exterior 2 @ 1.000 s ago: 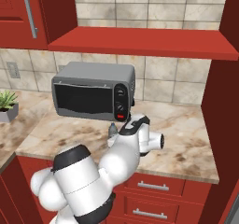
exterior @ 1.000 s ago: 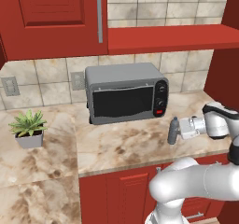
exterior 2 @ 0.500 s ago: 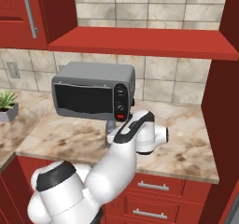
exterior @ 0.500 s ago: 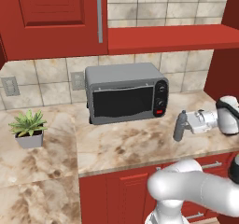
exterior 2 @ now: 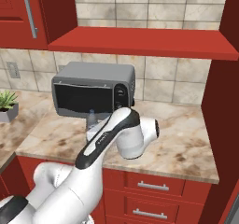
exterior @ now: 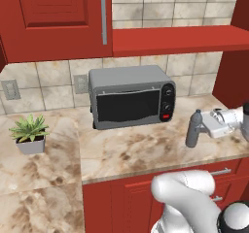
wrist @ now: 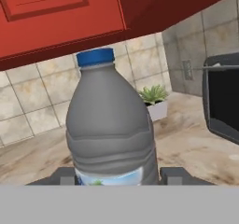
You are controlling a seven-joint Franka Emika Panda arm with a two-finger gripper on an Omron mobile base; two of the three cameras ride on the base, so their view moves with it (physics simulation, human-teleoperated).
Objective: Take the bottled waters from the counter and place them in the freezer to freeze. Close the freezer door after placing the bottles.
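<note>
A grey-blue bottled water [exterior: 193, 129] with a blue cap stands upright over the right part of the marbled counter [exterior: 126, 154], in front of the microwave's right end. My gripper [exterior: 198, 130] comes at it from the right and is shut on its body. In the hand view the bottled water [wrist: 109, 120] stands between the two fingertips [wrist: 64, 175], the gripper [wrist: 119, 177] closed on its lower part. In the right base view my arm hides most of the bottle [exterior 2: 92, 119]. The freezer and its door are out of view.
A grey microwave [exterior: 130, 96] stands at the back of the counter. A small potted plant [exterior: 30, 134] is at the far left. A red shelf [exterior: 180, 38] and red upper cabinets hang above. A tall red cabinet side [exterior 2: 224, 125] bounds the counter on the right.
My arm has carried the bottle to the right along the counter's front, away from the microwave. The bottle stays upright in the grip.
</note>
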